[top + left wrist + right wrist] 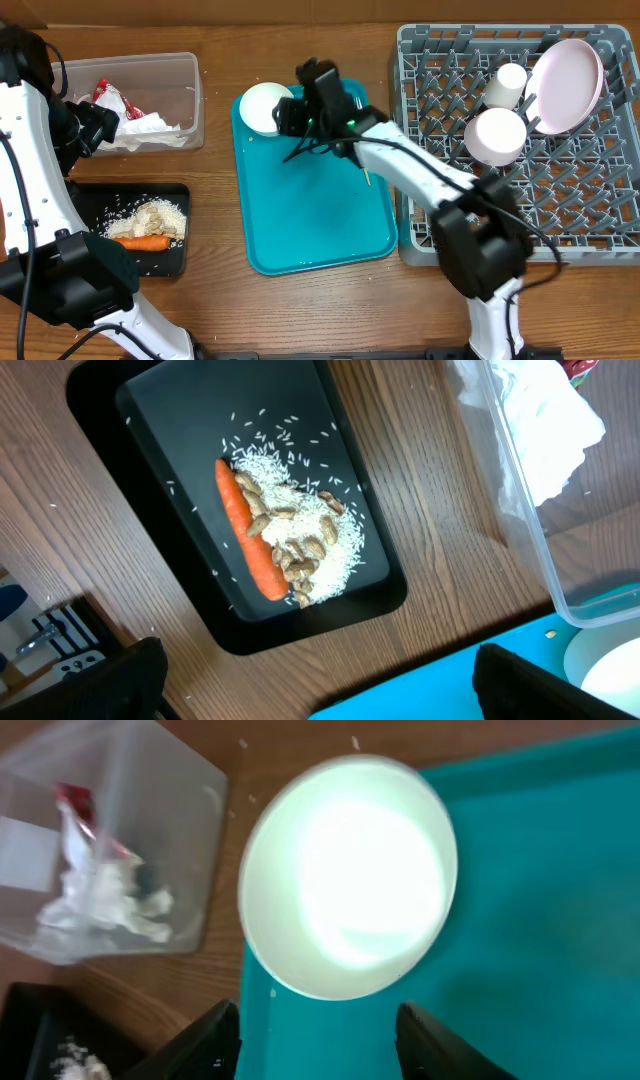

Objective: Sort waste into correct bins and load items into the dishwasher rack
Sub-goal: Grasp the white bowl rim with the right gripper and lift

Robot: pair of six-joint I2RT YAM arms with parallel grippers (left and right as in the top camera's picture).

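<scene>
A wooden table [220,300] seen from above, with two robot arms reaching over it. In the middle lies a flat teal tray [310,210]. A round white bowl [262,108] sits upright at its far left corner.

The right gripper [318,1020] hovers just right of this bowl. In the right wrist view its two dark fingers [215,1045] stand apart. The bowl's rim is just ahead of them and bare teal tray shows between them. They clasp nothing.

On the right stands the grey dishwasher rack [590,200]. A pink plate [567,85] leans on edge among the pegs at its far right. A small white cup [507,85] sits to the left of the plate, with a second bowl [497,137] just in front of the cup.

At the far left is the clear tub [190,75]. It holds crumpled white napkins [150,128] and a red wrapper [108,97]. Nearer, on the left, is the black tray [90,200]. It holds a heap of white rice and peanuts, and an orange carrot [140,241] lies along the heap's near side.

The left gripper [318,660] hangs above the table between the black tray and the tub. Its jaws are spread wide and hold nothing.
</scene>
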